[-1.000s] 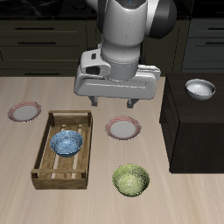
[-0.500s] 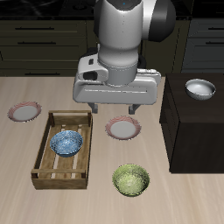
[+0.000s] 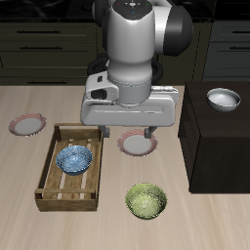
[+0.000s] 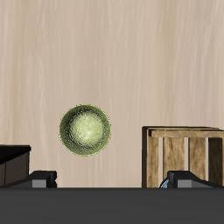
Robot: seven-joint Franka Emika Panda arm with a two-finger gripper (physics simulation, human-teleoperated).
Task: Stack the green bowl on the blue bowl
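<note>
Two open jaws hang above bare table beside the green bowl (image 4: 85, 131), near the crate (image 4: 184, 156)

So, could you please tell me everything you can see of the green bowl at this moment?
The green bowl is small and round, yellow-green with a mottled, speckled inside, and looks glazed like ceramic. It stands upright and empty on the bare wooden table, toward the front of the exterior view, beside the wooden crate but apart from it. Nothing touches it except the table. The wrist view shows it from above as a full circle with a darker rim. The gripper hangs farther back, well clear of it.
</note>
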